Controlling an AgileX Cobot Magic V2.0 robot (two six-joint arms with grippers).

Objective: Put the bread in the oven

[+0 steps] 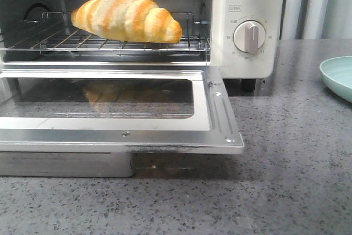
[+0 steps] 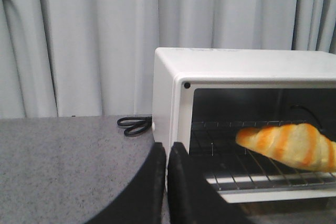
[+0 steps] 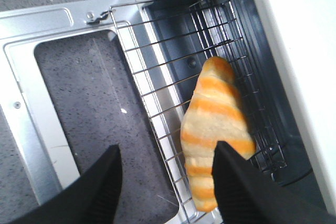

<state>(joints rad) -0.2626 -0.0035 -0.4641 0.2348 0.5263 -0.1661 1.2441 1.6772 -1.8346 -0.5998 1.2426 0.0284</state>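
Note:
The bread (image 1: 127, 16), a glossy golden roll with orange stripes, lies on the wire rack (image 1: 82, 41) inside the cream-white oven (image 1: 242, 53). The oven's glass door (image 1: 110, 105) hangs open, flat toward me. My right gripper (image 3: 167, 182) is open above the door and the rack's front edge, with the bread (image 3: 215, 129) lying free beside one finger. My left gripper (image 2: 166, 153) is shut on nothing, off to the oven's (image 2: 173, 93) left side, looking at the bread (image 2: 289, 145) through the opening. Neither gripper shows in the front view.
A pale green plate (image 1: 338, 75) sits at the right on the grey speckled counter (image 1: 286, 180). A coiled black cord (image 2: 135, 125) lies on the counter left of the oven. Grey curtains hang behind.

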